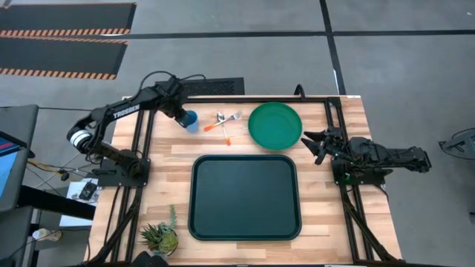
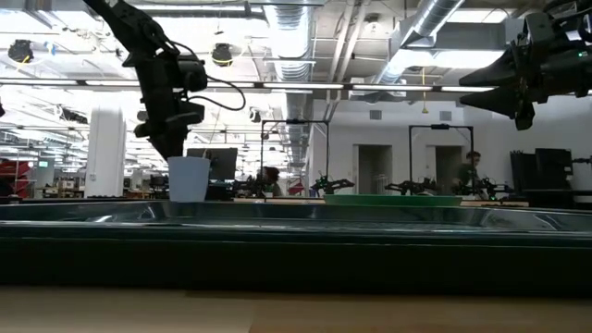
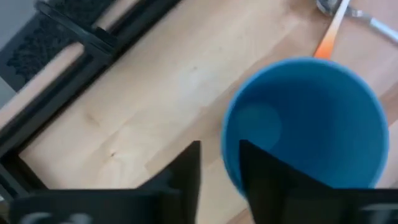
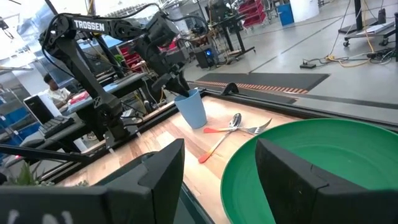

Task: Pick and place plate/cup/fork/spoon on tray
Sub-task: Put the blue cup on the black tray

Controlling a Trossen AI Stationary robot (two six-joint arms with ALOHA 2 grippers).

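Left gripper [image 1: 183,117] is closing on the rim of the light-blue cup [image 1: 191,121], 1 finger inside the wall and 1 outside as the left wrist view shows; the cup stands upright on the table [image 1: 174,159] near its far left. Just beside it the fork [image 1: 228,121] and spoon [image 1: 222,126] lie crossed, between the cup and the green plate [image 1: 274,124]. Nearer the front sits the dark-green tray [image 1: 246,197], whose rim blocks the low view's sight of the utensils. Right gripper [image 1: 315,144] hovers beside the plate, fingers spread and holding nothing. A potted plant [image 1: 159,236] stands at the front left corner
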